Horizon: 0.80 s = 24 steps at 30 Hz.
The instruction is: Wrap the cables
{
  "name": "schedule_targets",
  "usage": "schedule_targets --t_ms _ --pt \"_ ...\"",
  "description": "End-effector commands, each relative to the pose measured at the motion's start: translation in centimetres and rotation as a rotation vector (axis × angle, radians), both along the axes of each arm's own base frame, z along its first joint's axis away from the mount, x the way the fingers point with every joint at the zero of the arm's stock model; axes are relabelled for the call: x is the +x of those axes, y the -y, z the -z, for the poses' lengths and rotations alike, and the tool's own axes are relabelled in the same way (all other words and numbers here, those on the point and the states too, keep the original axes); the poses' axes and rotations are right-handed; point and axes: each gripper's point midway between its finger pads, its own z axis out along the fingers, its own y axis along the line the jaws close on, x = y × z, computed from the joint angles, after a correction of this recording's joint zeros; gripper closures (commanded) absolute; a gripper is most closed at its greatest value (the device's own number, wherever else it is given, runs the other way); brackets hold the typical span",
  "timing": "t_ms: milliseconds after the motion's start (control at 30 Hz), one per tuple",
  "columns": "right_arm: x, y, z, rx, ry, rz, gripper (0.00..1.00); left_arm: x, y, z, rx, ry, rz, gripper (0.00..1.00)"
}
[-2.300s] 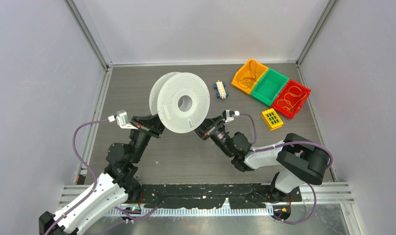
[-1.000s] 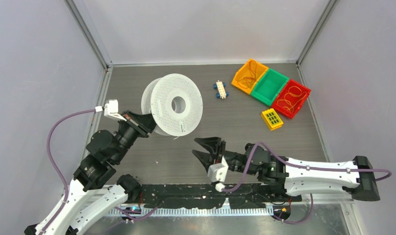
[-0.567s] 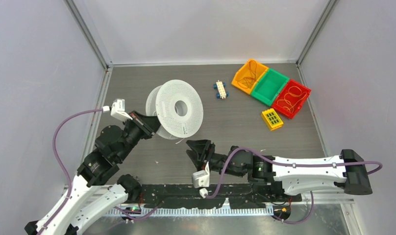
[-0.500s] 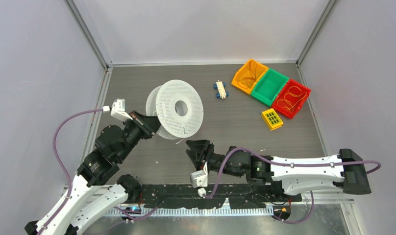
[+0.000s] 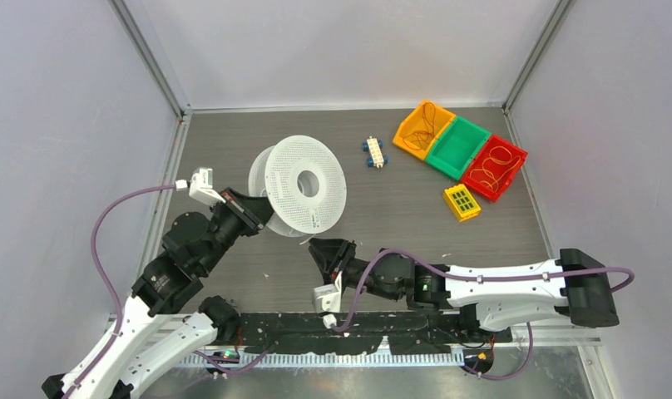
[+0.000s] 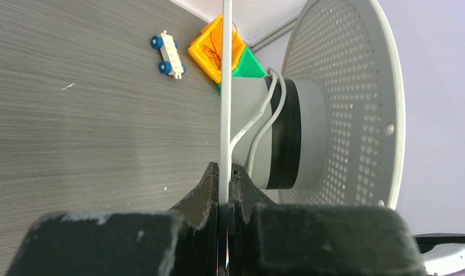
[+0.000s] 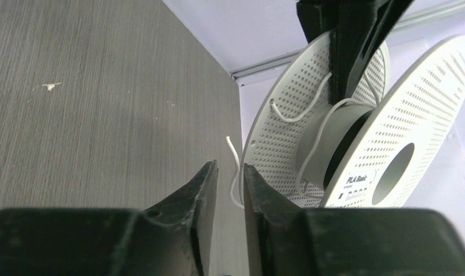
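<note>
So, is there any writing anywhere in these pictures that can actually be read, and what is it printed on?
"PLA Basic": on the small printed label on the front disc of the white spool, beside its centre hole, seen from the right wrist camera.
The smaller print under those words: too small to read.
The same label in the top view: too blurred to read.
Nothing else in view shows readable writing.

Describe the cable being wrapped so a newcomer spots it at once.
Find the big white perforated spool left of the table's middle, clamped by the left pincer. Round its hub runs a thin cable, its loose end hanging by the right pincer. Unlike the orange wires in the bins and thick purple arm cords, it is white and string-thin.
</note>
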Motion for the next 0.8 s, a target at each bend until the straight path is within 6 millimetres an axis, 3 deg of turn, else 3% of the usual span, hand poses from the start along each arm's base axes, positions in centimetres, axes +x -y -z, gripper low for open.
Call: schedule_targets --t_ms 0,133,400,567,633,767 --pt "0.2 -0.5 -4.5 0.172 -0.015 0.019 0.8 0.0 -0.1 -4.4 -0.107 0.101 -0.004 1.0" --pt "-0.1 -0.6 -4.9 0.211 -0.053 0.005 0.94 0.3 0.0 -4.1 -0.085 0.099 -0.011 1.0" --pt "0.8 -1.0 -5.1 0.284 -0.188 0.07 0.94 0.9 0.1 -3.0 -0.062 0.087 -0.025 1.0" --pt "0.1 -0.1 -3.6 0.221 -0.138 0.033 0.63 0.8 0.0 -3.1 -0.063 0.088 -0.028 1.0" --pt "0.0 0.3 -3.5 0.21 -0.117 0.026 0.58 0.9 0.0 -3.2 -0.062 0.09 -0.029 1.0" --pt "-0.1 0.7 -3.0 0.17 -0.106 0.026 0.56 0.9 0.1 -3.3 -0.062 0.092 -0.025 1.0"
